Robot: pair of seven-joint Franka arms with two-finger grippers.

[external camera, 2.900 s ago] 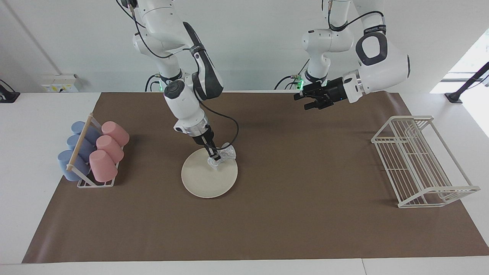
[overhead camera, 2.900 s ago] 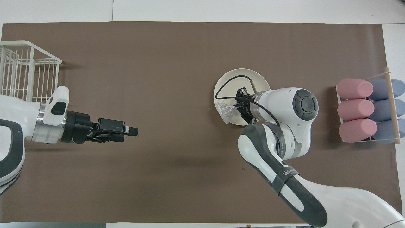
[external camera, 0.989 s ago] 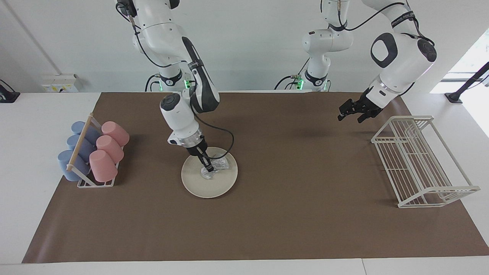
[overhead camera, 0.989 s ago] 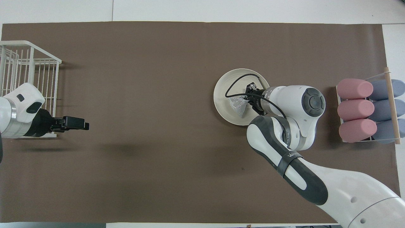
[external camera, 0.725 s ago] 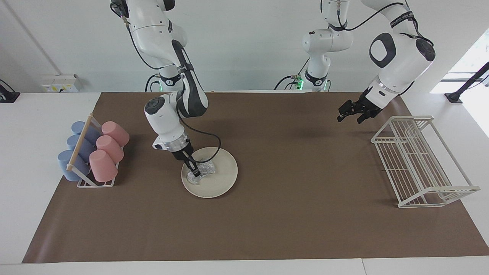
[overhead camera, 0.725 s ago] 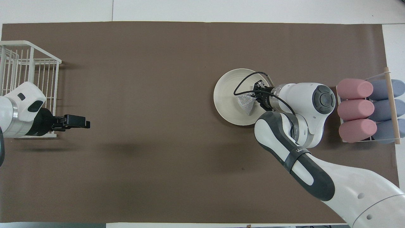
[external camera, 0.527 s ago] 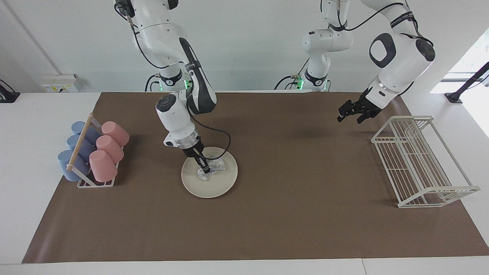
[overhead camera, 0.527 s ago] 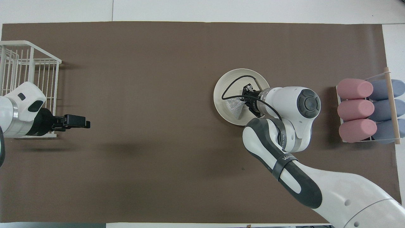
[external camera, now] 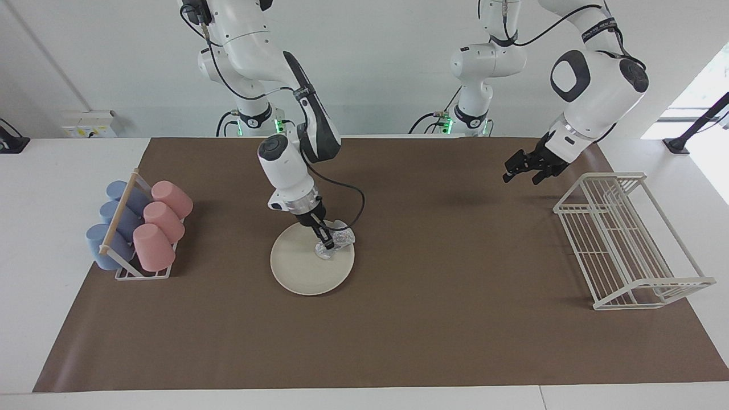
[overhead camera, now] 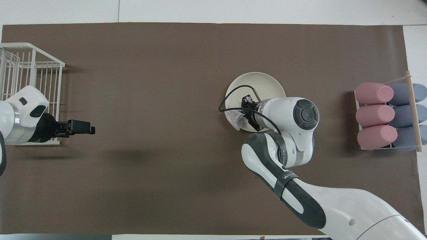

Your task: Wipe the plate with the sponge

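The cream-white plate point(external camera: 302, 270) lies flat on the brown mat, toward the right arm's end of the table; it also shows in the overhead view point(overhead camera: 263, 83). My right gripper point(external camera: 326, 243) is shut on the silvery sponge point(external camera: 340, 239) and presses it onto the plate's rim, at the edge nearer the robots and toward the left arm's end. From overhead, the sponge point(overhead camera: 234, 118) hangs partly over the rim beside the right gripper point(overhead camera: 246, 115). My left gripper point(external camera: 519, 171) waits in the air beside the wire rack, also seen from overhead point(overhead camera: 81, 127).
A cup rack point(external camera: 122, 270) holds pink and blue cups at the right arm's end of the table point(overhead camera: 408, 100). A white wire dish rack point(external camera: 626, 239) stands at the left arm's end point(overhead camera: 30, 76). A brown mat point(external camera: 433, 330) covers the table.
My right gripper has dragged the sponge across the plate, from its middle to the rim toward the left arm's end. The left arm has stayed by the wire rack for the last second.
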